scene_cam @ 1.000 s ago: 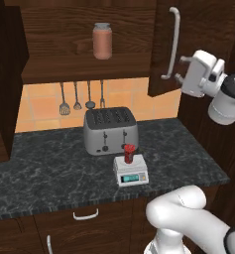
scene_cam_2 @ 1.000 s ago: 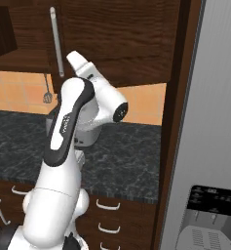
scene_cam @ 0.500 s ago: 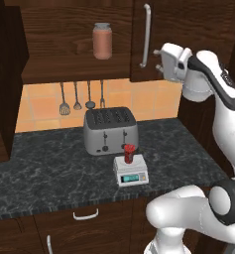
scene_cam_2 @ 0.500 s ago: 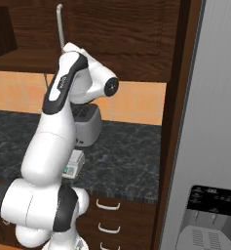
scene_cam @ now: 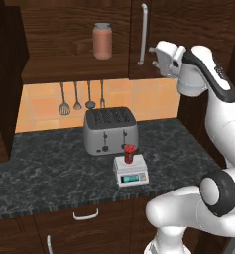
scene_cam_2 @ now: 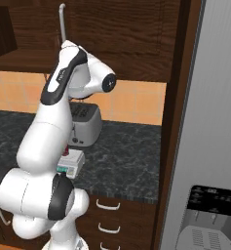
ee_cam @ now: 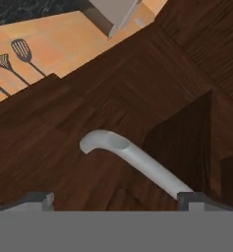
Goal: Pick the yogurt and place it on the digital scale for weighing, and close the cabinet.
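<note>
Dark grained cabinet (scene_cam: 188,30), curved silver bar handle (ee_cam: 137,160); gripper (scene_cam: 152,56) spread.

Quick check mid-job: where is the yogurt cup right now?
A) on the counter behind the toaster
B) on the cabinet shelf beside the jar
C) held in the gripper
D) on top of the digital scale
D: the yogurt stands upright on the digital scale, in front of the toaster.

We see both base views look forward and down at the counter (scene_cam: 49,173), sharing the toaster (scene_cam: 110,130); our hand view presses close on the cabinet (ee_cam: 137,88), handle (ee_cam: 137,162) toward 5 o'clock.
</note>
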### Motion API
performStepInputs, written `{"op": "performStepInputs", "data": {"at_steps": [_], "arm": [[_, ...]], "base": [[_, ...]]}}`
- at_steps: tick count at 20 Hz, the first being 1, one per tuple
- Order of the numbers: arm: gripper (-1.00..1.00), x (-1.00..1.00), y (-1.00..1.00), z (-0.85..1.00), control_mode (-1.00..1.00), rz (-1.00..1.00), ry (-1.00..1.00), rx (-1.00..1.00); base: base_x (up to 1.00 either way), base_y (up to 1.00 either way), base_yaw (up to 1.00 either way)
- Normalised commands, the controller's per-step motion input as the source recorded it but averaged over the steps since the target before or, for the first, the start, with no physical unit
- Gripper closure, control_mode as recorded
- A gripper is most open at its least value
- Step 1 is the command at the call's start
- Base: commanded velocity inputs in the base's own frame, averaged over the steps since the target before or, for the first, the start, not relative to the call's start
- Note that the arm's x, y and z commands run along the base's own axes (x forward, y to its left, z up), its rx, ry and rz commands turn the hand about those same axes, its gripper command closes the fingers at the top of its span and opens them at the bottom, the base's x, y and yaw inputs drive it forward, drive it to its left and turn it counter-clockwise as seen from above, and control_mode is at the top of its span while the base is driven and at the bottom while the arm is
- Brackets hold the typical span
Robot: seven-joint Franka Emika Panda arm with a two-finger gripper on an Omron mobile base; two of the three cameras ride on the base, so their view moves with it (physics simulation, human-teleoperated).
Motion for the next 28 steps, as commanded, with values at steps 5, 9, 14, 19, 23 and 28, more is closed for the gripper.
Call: {"op": "performStepInputs", "data": {"at_steps": [5, 9, 14, 19, 23, 28], "arm": [[-1.0, -0.68, 0.12, 0.29, -1.0, -0.02, -0.16, -0.06], [-1.0, -1.0, 0.01, 0.29, -1.0, 0.0, -0.03, 0.01], [-1.0, -1.0, 0.34, 0.32, -1.0, 0.0, 0.0, -0.03], [-1.0, -0.8, 0.48, 0.19, -1.0, 0.0, 0.0, 0.23], [-1.0, -0.79, 0.32, 0.11, -1.0, 0.0, 0.08, 0.22], [-1.0, -0.62, 0.54, 0.0, -1.0, -0.01, 0.15, 0.26]], "base": [[0.0, 0.0, 0.0], [0.0, 0.0, 0.0], [0.0, 0.0, 0.0], [0.0, 0.0, 0.0], [0.0, 0.0, 0.0], [0.0, 0.0, 0.0]]}}
